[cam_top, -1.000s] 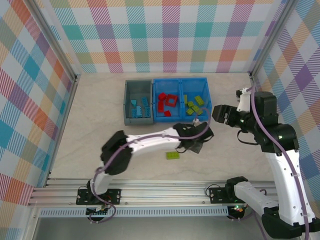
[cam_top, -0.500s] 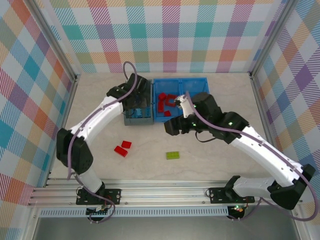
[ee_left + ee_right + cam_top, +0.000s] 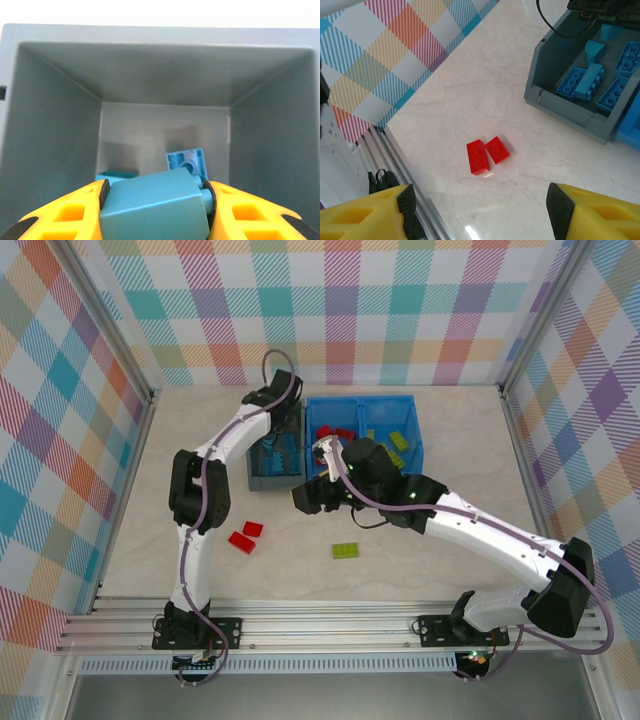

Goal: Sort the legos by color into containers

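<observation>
Left hand (image 3: 157,200) clamped on light blue brick (image 3: 150,210), lower centre, over grey bin (image 3: 55,125); best release low, mid-bin. Right hand (image 3: 480,207) apart above red bricks (image 3: 486,155).

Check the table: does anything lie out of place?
Yes. Two red bricks lie side by side on the table, and one green brick lies to their right, all outside the bins. Nothing looks damaged.

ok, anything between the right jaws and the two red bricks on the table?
Nothing visible. In the right wrist view the right gripper has its jaws open above bare table, with the red bricks lying side by side ahead. The grey bin sits off to one side, clear of that path.
</observation>
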Available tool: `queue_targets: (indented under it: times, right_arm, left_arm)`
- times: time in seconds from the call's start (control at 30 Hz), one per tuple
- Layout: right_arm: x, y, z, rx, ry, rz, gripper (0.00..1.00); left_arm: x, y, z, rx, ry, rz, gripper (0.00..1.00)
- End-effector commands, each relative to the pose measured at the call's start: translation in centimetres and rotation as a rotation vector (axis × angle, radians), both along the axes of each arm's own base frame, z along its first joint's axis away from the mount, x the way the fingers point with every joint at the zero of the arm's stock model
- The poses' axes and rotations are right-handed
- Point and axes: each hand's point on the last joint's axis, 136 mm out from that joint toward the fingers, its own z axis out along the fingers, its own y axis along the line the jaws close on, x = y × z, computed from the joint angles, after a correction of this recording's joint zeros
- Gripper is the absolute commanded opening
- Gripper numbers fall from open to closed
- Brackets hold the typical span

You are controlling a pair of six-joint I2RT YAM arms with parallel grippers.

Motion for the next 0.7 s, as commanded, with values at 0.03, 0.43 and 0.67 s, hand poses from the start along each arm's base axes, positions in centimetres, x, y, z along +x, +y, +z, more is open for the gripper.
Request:
queue_targets:
  times: [0.03,0.43,0.67]
  right_arm:
    - [0.5,0.2,1.1,0.052,-0.027,-0.027,0.72]
    - [-0.1,-0.5,-0.5,0.022,0.014,-0.035,0.73]
    - [-0.4,-0.9,-1.4,-0.008,0.021,-0.028,0.75]
  left_arm:
    - [1.9,1.2,-0.1,0.03,-0.026,0.016,0.33]
    - [2.3,1.3,-2.2,0.023,0.033,0.035,0.54]
    - [0.7,1.0,3.8,-0.053,-0.049,0.034,0.63]
